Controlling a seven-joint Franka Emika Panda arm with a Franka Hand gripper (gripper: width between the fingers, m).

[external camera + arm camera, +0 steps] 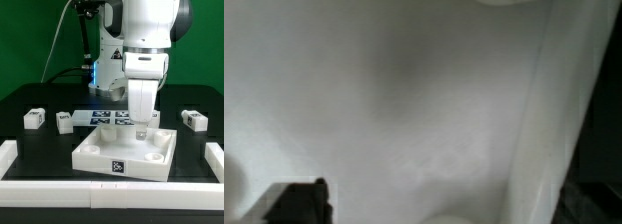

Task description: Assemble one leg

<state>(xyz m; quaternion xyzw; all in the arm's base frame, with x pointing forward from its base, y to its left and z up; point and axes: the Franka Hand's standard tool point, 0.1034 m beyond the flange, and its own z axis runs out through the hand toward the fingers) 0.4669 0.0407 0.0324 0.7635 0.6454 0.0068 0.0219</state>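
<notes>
Three legs are seen lying loose on the desk (30, 98). An outer leg (35, 118) and a second leg (65, 121) lie at the exterior view's left, and a third leg (193, 120) lies at the exterior view's right. All three are well apart from the hand (143, 125). A fourth leg cannot be made out.

The hand is lowered over the far corner of the panel (100, 152), on the exterior view's right, just in front of the marker board (108, 116). In the wrist view only two dark fingertips (299, 203) are shown, near opposite edges of the picture, with blurred white surface between them. They appear spread. No leg is pinched there; only the panel is seen.

Several failures are judged possible from here:

- **Leg held but tilted:** if a leg is later seated in the corner socket, it could be jammed against the socket rim, and the panel could be pushed across the desk.
- **Hand drawn away too soon:** a leg only partly seated could be pulled out with the hand or left leaning.
- **Nothing held:** if the hand is brought lower, the fingertips could be driven into the panel wall, since so little clearance is visible.
</notes>
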